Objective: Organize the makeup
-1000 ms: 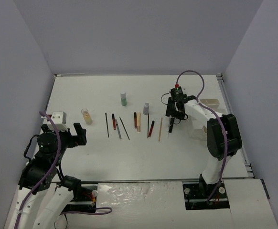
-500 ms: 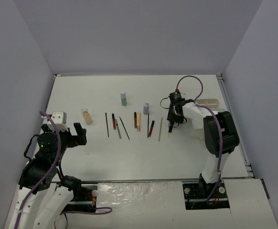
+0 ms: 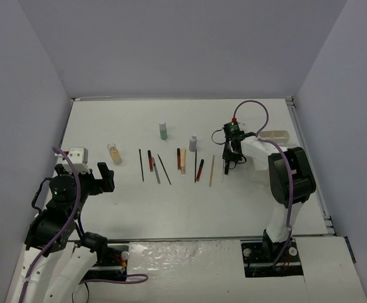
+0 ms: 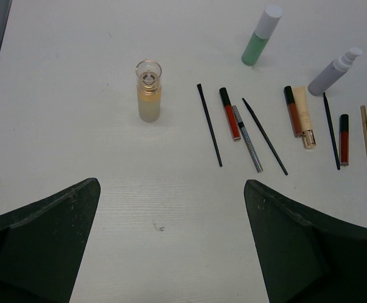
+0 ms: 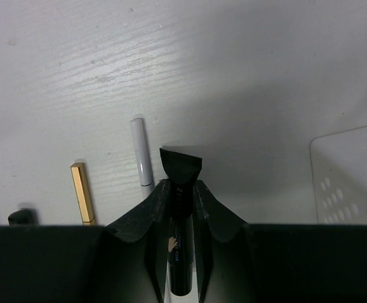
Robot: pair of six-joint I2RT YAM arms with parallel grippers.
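Note:
In the right wrist view my right gripper [image 5: 181,184] is shut on a black lettered makeup stick [image 5: 181,165], which lies on the table between the fingers. A white stick [image 5: 141,158] and a gold one [image 5: 81,192] lie just left of it. From above, the right gripper [image 3: 226,165] is at the right end of a row of several sticks [image 3: 182,161]. The beige bottle [image 3: 114,153], green bottle [image 3: 163,131] and grey bottle [image 3: 193,144] stand upright. My left gripper [image 4: 171,189] hovers open over bare table, near the beige bottle [image 4: 149,95].
A white compartmented tray [image 3: 276,135] sits at the right, behind my right arm; its corner [image 5: 350,170] shows to the right of the fingers. A small white block [image 3: 76,153] near the left wall is part of my left gripper [image 3: 98,178].
The right gripper's jaws have closed in on the black stick at the row's right end. The left arm has not moved.

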